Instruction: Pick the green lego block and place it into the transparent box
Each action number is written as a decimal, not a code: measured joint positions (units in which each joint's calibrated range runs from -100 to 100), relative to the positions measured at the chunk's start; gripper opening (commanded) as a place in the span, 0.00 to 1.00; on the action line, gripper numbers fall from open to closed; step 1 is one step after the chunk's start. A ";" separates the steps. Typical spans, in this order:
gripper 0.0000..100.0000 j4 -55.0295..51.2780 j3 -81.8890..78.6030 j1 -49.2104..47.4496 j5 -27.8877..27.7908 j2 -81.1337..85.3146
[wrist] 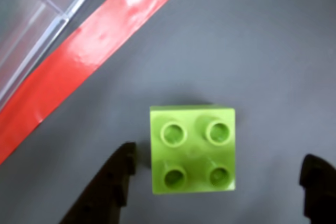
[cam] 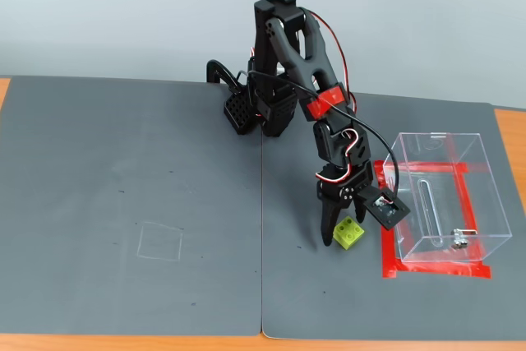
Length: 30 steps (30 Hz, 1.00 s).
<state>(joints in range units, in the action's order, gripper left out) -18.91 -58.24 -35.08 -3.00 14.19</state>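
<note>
The green lego block point(wrist: 192, 149) sits studs-up on the grey mat point(cam: 131, 203), near the transparent box point(cam: 448, 199) but outside it. No lettering can be read on the studs — they are too blurred. In the wrist view the gripper point(wrist: 223, 182) is spread wide, one dark finger on each side of the block, neither touching it, holding nothing. In the fixed view the black arm point(cam: 292, 63) folds down from its base, gripper pointing at the mat. Red tape point(cam: 436, 269) frames the box's foot.
</note>
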 measured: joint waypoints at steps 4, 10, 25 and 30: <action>0.34 0.00 0.00 -0.07 0.00 -0.17; 0.34 0.09 0.09 0.00 0.00 -1.19; 0.34 2.43 0.09 0.29 0.00 -1.36; 0.34 2.43 0.09 0.59 0.00 -1.36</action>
<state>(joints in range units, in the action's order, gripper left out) -16.48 -58.15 -34.49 -3.00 12.83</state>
